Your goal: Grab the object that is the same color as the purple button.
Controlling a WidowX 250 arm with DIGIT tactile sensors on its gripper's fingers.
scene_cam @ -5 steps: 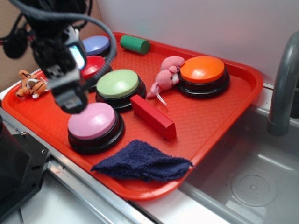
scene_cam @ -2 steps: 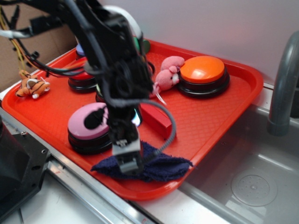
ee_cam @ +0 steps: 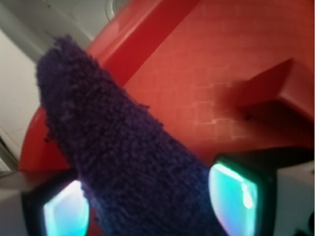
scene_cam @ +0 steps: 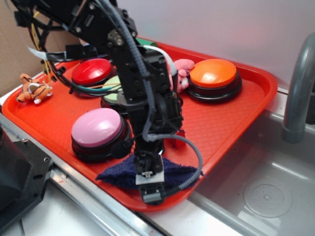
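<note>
Navy terry pile fills the wrist view: the rag rises in a fuzzy ridge between the two glowing teal pads of the gripper, one pad on each side of it. Whether the pads press the cloth cannot be told; the jaws stand apart with the rag in the gap. Behind the rag, this view shows tray floor, its raised rim, and one end of the red block.

The exterior view gives the layout that the wrist view lacks. The rag lies on the tray at its near edge, just in front of the pink button. The gripper points steeply down onto the rag's middle, its near finger visible from here. The arm reaches in from the far left corner, crossing above the green button and covering most of the block. Red button sits beyond the green; orange button at the far right; pink plush beside it. A tiger toy lies at the tray's left edge. The purple button is hidden behind the arm.
</note>
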